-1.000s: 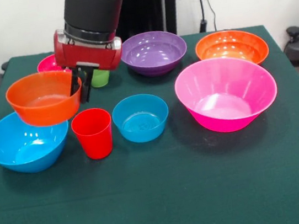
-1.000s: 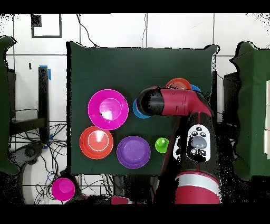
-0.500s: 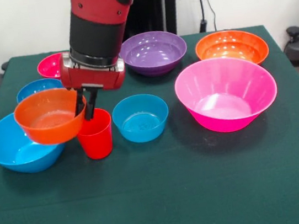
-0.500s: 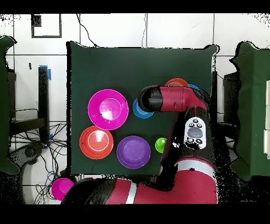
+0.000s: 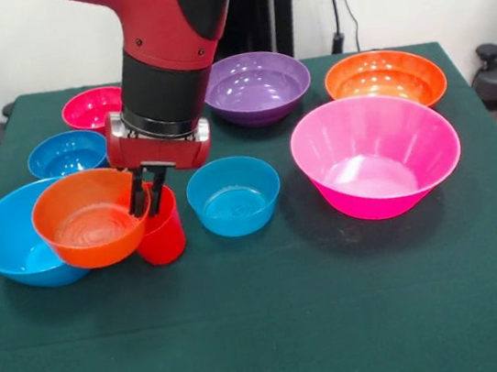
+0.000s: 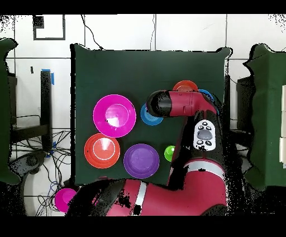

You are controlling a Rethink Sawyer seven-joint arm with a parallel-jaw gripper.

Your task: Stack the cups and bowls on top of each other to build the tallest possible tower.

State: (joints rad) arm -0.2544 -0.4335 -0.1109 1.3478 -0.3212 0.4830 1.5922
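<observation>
Your gripper (image 5: 150,200) is pinching the right-hand rim of an orange bowl (image 5: 86,218), its two dark fingers (image 5: 139,197) pressed onto the bowl's wall, one inside and one outside. You are holding that bowl tilted a little, overlapping the right edge of the large blue bowl (image 5: 10,238) and hiding the left part of the red cup (image 5: 165,235) just behind it (whether the bowl is touching either one, you cannot tell from the front view). Right of the cup, a smaller blue bowl (image 5: 233,195) is sitting alone on the green table (image 5: 342,321). The hot-pink bowl (image 5: 376,155) is standing well apart on the right, empty, with the second orange bowl (image 5: 385,78) behind it and the purple bowl (image 5: 256,86) near the far edge. Behind your arm (image 5: 170,58), a small blue bowl (image 5: 66,153) and a magenta bowl (image 5: 92,107) are resting side by side. In the overhead view, the green cup (image 6: 169,153) is peeking out beside the arm.
</observation>
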